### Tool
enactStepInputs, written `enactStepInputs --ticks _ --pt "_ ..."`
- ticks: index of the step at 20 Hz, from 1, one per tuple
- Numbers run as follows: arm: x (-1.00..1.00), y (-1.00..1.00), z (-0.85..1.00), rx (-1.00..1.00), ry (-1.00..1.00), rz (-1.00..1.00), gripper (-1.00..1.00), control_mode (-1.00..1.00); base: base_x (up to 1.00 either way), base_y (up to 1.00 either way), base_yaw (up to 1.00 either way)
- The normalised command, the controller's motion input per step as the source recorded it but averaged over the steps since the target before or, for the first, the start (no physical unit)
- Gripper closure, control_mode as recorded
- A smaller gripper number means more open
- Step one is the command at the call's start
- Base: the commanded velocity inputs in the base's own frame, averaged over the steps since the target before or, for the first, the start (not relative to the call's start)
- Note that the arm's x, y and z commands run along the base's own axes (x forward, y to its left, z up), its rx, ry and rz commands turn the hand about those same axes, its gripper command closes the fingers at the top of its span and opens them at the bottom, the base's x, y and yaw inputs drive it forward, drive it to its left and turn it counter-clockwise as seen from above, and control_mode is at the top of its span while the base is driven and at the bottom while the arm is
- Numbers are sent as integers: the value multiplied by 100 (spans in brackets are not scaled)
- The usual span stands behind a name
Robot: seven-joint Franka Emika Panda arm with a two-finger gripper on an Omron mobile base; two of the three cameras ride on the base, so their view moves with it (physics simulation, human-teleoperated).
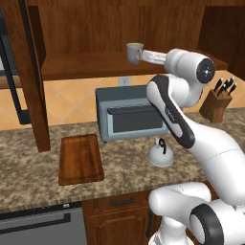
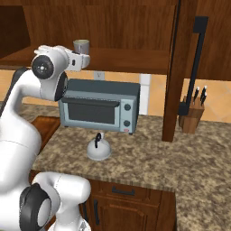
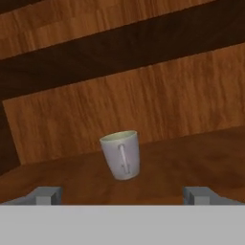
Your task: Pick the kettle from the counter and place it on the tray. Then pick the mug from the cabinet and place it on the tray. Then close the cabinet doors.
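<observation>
The kettle (image 1: 160, 154) stood on the counter (image 1: 28, 162) in front of the toaster oven (image 1: 129, 114), well apart from the tray (image 1: 80, 159), which was bare; the first placement appeared undone. The mug (image 3: 121, 155) stood upright on the cabinet (image 1: 86, 64) shelf. The gripper (image 3: 123, 195) faced it, jaws wide apart, holding nothing. A cabinet door (image 2: 197, 67) stood open, to be closed last.

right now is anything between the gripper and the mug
No. In the hand view only bare shelf lies between the open gripper and the mug, which stands straight ahead of it.
</observation>
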Motion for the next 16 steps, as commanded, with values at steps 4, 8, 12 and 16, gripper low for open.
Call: enactStepInputs --ticks 4,8,12,16 --pt "26 19 -2 -6 0 0 -100 -100 0 0 0" --pt "14 3 -14 0 -2 0 -100 -100 0 0 0" --pt "23 0 -7 0 0 0 -100 -100 0 0 0" --pt "29 0 -5 0 0 0 -100 -100 0 0 0"
